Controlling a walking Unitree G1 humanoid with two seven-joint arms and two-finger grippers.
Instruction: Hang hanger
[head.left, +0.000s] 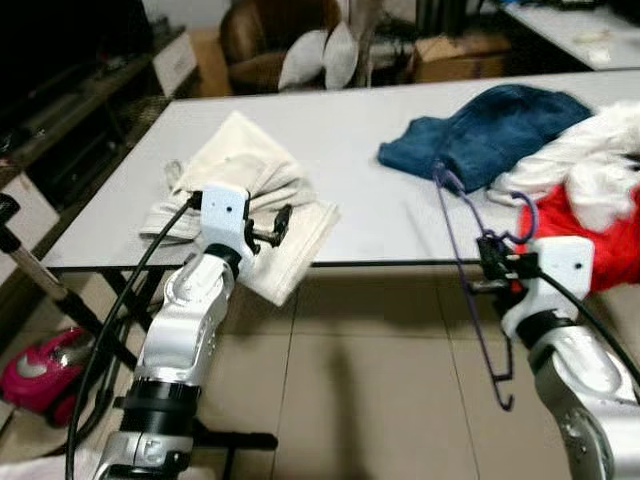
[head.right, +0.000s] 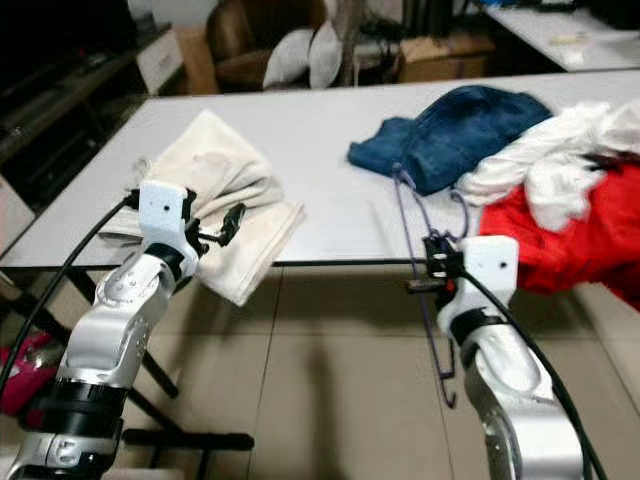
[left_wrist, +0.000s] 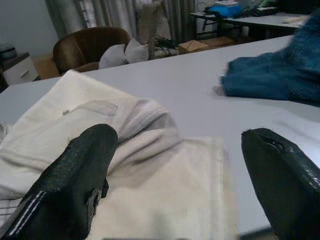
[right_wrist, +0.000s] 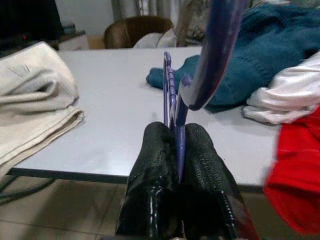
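Observation:
A thin purple hanger (head.left: 462, 262) stands tilted at the table's near edge, its upper end over the table by the blue garment (head.left: 490, 130) and its lower end hanging below the edge. My right gripper (head.left: 492, 268) is shut on the hanger's bar, which runs between its black fingers (right_wrist: 156, 165). My left gripper (head.left: 277, 226) is open over the cream trousers (head.left: 245, 185) at the table's near left; its fingers (left_wrist: 85, 170) are wide apart with nothing between them.
The white table (head.left: 350, 130) also carries a white and a red garment (head.left: 600, 215) at the right. A brown armchair (head.left: 262, 40) with pillows stands behind it. A pink vacuum cleaner (head.left: 40, 372) lies on the floor at left.

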